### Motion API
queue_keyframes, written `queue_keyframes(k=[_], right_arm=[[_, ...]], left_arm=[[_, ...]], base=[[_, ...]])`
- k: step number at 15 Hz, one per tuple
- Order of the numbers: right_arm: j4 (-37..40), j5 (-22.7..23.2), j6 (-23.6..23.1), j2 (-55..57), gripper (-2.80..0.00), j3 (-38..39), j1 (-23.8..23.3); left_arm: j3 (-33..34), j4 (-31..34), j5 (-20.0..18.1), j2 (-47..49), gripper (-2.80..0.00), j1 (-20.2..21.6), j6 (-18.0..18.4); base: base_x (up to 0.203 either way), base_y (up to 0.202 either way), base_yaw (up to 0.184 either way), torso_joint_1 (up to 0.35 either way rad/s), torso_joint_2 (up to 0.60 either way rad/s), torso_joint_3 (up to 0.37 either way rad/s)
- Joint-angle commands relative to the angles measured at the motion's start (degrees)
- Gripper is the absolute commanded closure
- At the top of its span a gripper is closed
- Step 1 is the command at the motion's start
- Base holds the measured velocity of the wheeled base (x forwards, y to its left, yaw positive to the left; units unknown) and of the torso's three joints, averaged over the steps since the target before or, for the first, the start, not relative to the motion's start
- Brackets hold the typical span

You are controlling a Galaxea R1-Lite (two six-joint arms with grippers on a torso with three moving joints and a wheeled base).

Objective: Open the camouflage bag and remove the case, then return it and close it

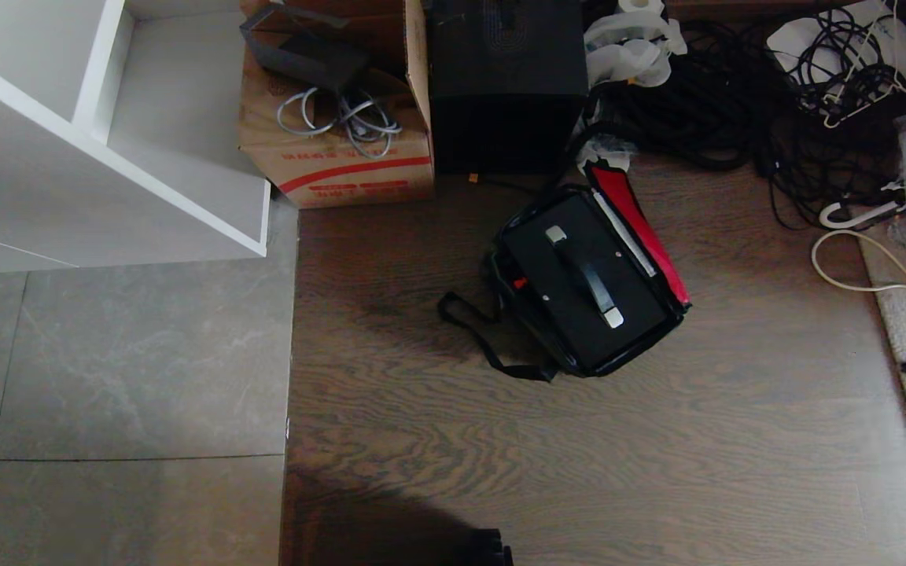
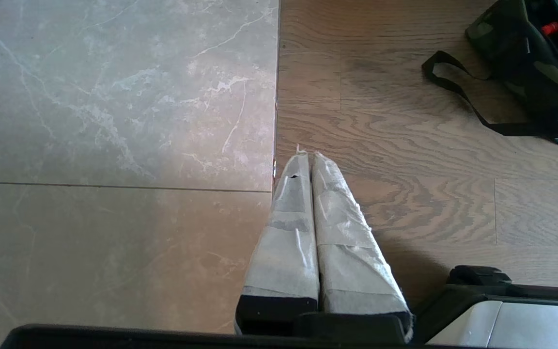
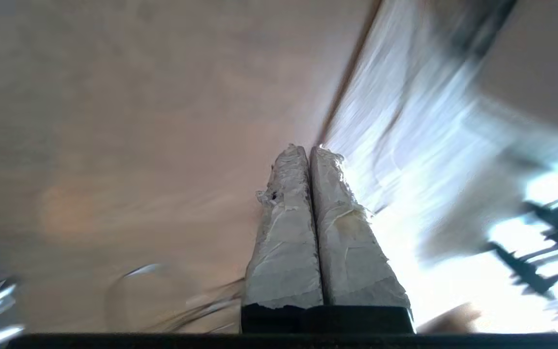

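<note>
Camouflage bag lies unzipped on wood floor, case inside; both end effectors closed, empty.

Left gripper: two long tapered fingers wrapped in off-white tape, frayed and wrinkled at the edges, small dark nick near one tip. Finger bases are black plastic blocks. Beside them, a black-edged housing with a silver-grey panel. Right gripper: same build, taped fingers, tape scuffed and torn on one side, yellowish stain on the other, black base. Black camera-mount edge along the bottom of both wrist views.
</note>
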Motion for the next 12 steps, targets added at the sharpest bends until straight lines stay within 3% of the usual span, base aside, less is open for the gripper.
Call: queue_keyframes(k=[1, 4, 5, 7, 9, 12], right_arm=[[5.69, 10.77, 7.60, -18.96, 0.00, 7.08, -7.00], [7.59, 33.62, 11.45, -32.48, 0.00, 16.41, -16.07], [5.43, 37.43, 11.70, -36.13, 0.00, 20.75, -18.35], [-0.02, 40.93, 11.70, -42.37, 0.00, 25.00, -20.92], [-4.68, 43.82, 12.03, -47.07, 0.00, 27.42, -20.65], [-2.07, 44.41, 14.64, -52.01, 0.00, 27.78, -19.59]], left_arm=[[0.61, 0.00, 0.00, 0.00, 0.00, 0.01, -0.05], [0.62, 0.00, 0.00, 0.00, 0.00, 0.01, -0.05], [0.62, 0.00, 0.08, 0.00, 0.00, 0.01, -0.05], [0.56, 0.00, 0.00, 0.00, 0.00, 0.01, -0.05], [0.62, 0.00, 0.03, 0.00, 0.00, 0.01, -0.14], [0.61, 0.00, 0.08, 0.00, 0.00, 0.01, -0.05]], base=[[0.000, 0.000, 0.000, 0.000, 0.00, 0.000], [0.000, 0.000, 0.000, 0.000, 0.00, 0.000], [0.000, 0.000, 0.000, 0.000, 0.00, 0.000], [0.000, 0.000, 0.000, 0.000, 0.00, 0.000], [0.000, 0.000, 0.000, 0.000, 0.00, 0.000], [0.000, 0.000, 0.000, 0.000, 0.00, 0.000]])
